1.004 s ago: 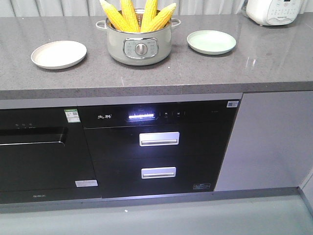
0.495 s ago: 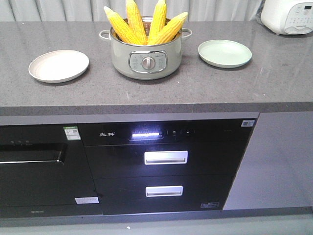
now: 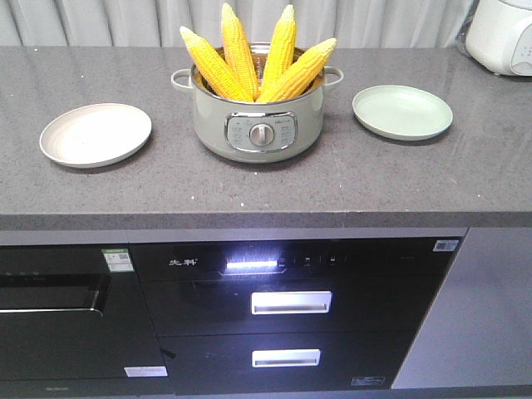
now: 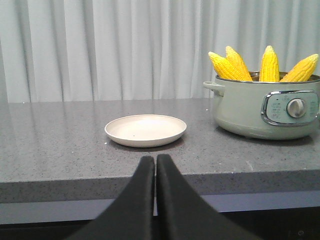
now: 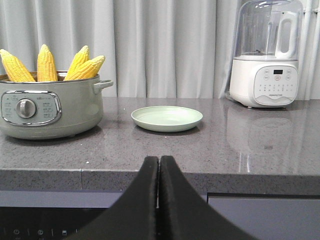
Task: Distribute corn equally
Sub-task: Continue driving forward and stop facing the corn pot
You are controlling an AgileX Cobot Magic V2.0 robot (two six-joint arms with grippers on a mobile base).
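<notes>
Standing tips-up in the grey-green pot (image 3: 258,125) at mid-counter, all four corn cobs (image 3: 257,62) fan outward, between a cream plate (image 3: 96,135) and a green plate (image 3: 402,112). The left gripper (image 4: 155,159) and the right gripper (image 5: 159,160) are each closed tight, holding nothing, touching nothing. White characters (image 3: 184,263) on the black appliance (image 3: 208,332) below read 先科.

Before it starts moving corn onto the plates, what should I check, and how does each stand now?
1. Four corn cobs stand in the pot, tips up: ok.
2. Cream plate left of the pot is bare: ok.
3. Green plate right of the pot is bare: ok.
4. Left pincer open for grasping: not ok, shut.
5. Right pincer open for grasping: not ok, shut.
6. Pincers over the counter: not ok, both in front of its edge.
</notes>
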